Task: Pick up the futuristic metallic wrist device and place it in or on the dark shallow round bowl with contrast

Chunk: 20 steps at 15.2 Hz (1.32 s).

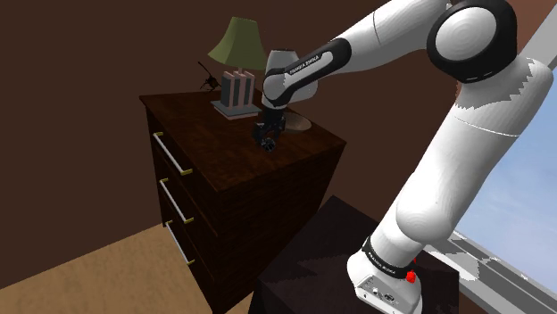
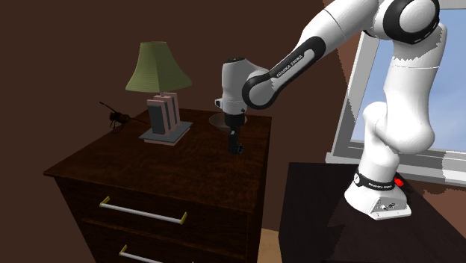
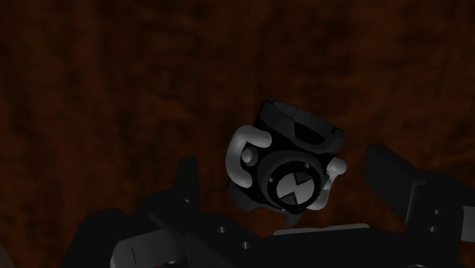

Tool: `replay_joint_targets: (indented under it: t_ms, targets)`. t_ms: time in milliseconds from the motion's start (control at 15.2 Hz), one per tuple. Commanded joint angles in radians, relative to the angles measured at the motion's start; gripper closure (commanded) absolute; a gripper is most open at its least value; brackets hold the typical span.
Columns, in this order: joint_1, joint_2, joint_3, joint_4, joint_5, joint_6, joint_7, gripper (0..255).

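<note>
tool (image 3: 282,161): open wide, touching nothing | wrist device (image 3: 288,181): between fingers (image 3: 397,183), dial facing up toward tool

Your white arm (image 1: 451,169) stands up tall. It bends at the big dark joint at the top. From there it reaches out and down toward the shoulder view's left. The wrist (image 1: 287,76) bends over, so your black gripper (image 1: 268,141) points almost straight down. Its two fingers (image 3: 396,179) stand wide apart and do not touch each other.
</note>
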Motion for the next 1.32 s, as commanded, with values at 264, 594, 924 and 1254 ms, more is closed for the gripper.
replay_joint_targets:
  t_ms: [264, 594, 924, 1254]
  targets:
    - [0.000, 0.000, 0.000, 0.000, 0.000, 0.000, 0.000, 255]
    - [0.000, 0.000, 0.000, 0.000, 0.000, 0.000, 0.000, 255]
    - [0.001, -0.038, 0.000, 0.028, -0.003, -0.066, 0.001, 255]
    - [0.001, -0.071, 0.001, 0.061, -0.006, -0.132, 0.002, 255]
